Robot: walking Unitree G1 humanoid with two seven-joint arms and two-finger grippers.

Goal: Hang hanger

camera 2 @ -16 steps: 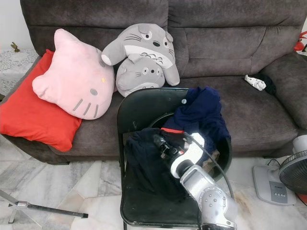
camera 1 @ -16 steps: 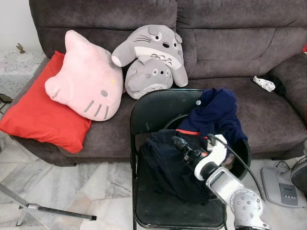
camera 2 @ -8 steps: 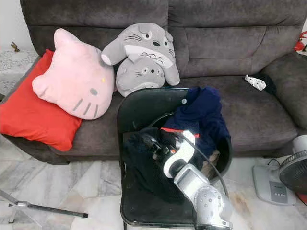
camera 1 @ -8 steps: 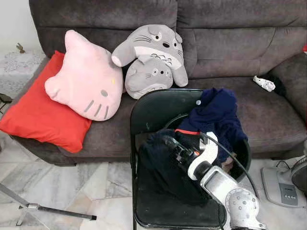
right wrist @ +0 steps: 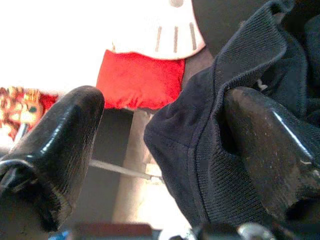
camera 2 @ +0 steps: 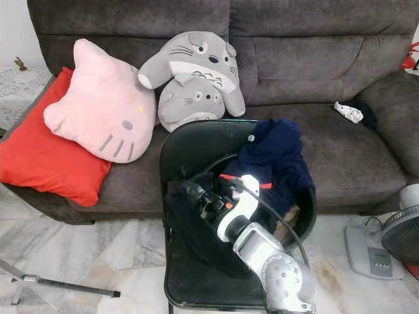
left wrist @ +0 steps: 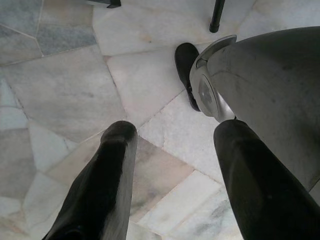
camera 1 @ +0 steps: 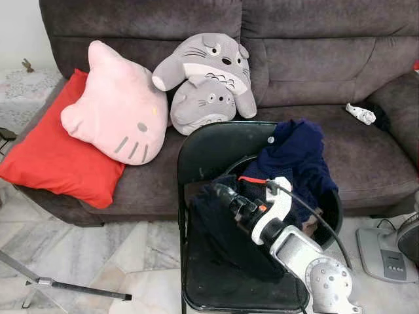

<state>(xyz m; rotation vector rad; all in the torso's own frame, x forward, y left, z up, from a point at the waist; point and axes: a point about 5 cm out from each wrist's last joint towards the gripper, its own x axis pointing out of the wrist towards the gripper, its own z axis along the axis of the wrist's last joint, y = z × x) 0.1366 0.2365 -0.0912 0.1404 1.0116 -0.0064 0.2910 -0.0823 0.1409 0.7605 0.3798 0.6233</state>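
Observation:
A black folding chair (camera 1: 208, 148) stands before the sofa and carries a black basket (camera 1: 332, 210) heaped with clothes. A dark knit garment (camera 1: 222, 230) spills from the basket onto the seat, and a navy garment (camera 1: 294, 154) drapes over the basket's back. My right gripper (camera 1: 218, 191) reaches leftward over the dark garment. In the right wrist view its fingers (right wrist: 65, 140) stand wide open, with the garment's ribbed edge (right wrist: 210, 125) lying between them against one finger. My left gripper (left wrist: 175, 132) hangs open above the marble floor.
Behind the chair a grey sofa (camera 1: 314, 59) holds a pink cat cushion (camera 1: 118, 104), a red pillow (camera 1: 52, 154) and grey plush toys (camera 1: 206, 78). A fan base (camera 1: 386, 252) sits at the floor's right, a tripod leg (camera 1: 72, 288) at the left.
My right gripper has slid to the left across the dark garment, nearer the chair's left side. The clothes have shifted slightly under it.

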